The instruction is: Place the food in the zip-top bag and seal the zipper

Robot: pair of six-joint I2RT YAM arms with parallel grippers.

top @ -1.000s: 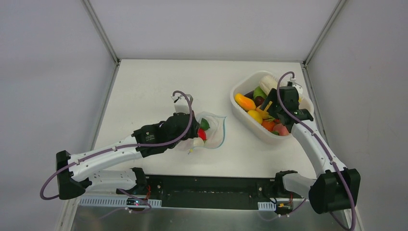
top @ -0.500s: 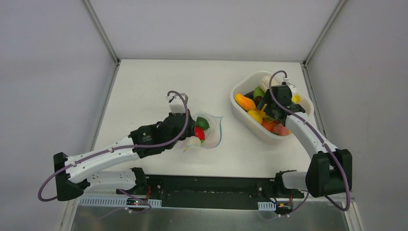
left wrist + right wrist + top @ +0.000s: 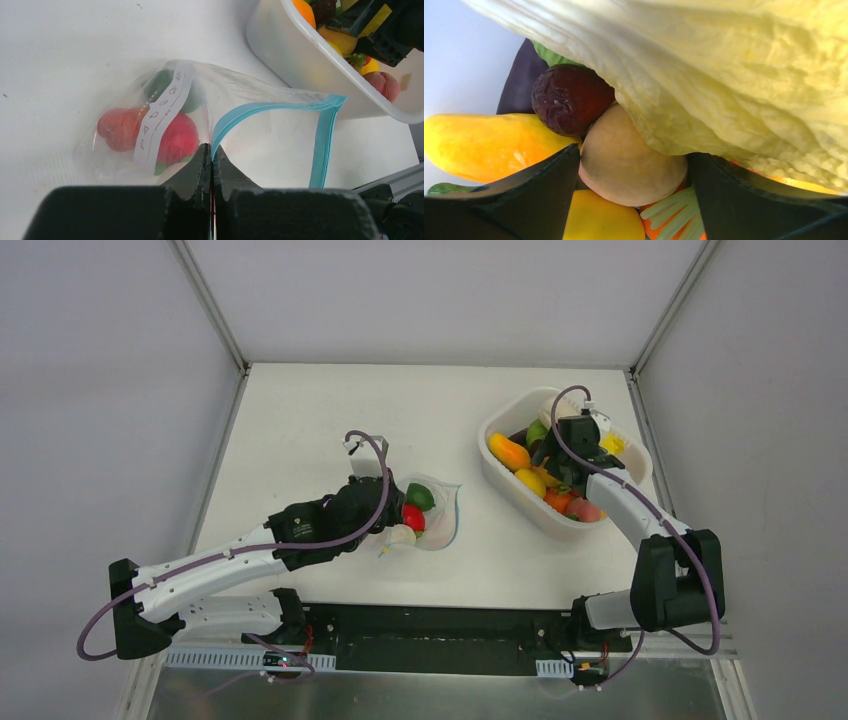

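Observation:
The clear zip-top bag [image 3: 438, 515] lies mid-table with its mouth gaping. Inside it are red food [image 3: 176, 138] and a green piece [image 3: 161, 82]. My left gripper [image 3: 211, 150] is shut on the bag's near lip, right at the teal zipper [image 3: 322, 140]; seen from above, the left gripper [image 3: 392, 524] is at the bag's left side. My right gripper [image 3: 634, 153] is down in the white tub [image 3: 497, 476], open, its fingers [image 3: 549, 175] either side of a round beige piece of food [image 3: 631, 165]. A pale cabbage [image 3: 734, 75] presses in from above.
The tub holds more food: an orange-yellow mango [image 3: 508, 451], a yellow piece [image 3: 530, 481], a dark wrinkled fruit [image 3: 569, 97] and a carrot with green stalks [image 3: 674, 212]. The tub's near wall [image 3: 300, 65] stands just beyond the bag. Grey walls surround the table.
The right arm has reached farther into the tub, toward its far side, with its jaws a little narrower. The left gripper and the bag have shifted slightly left.

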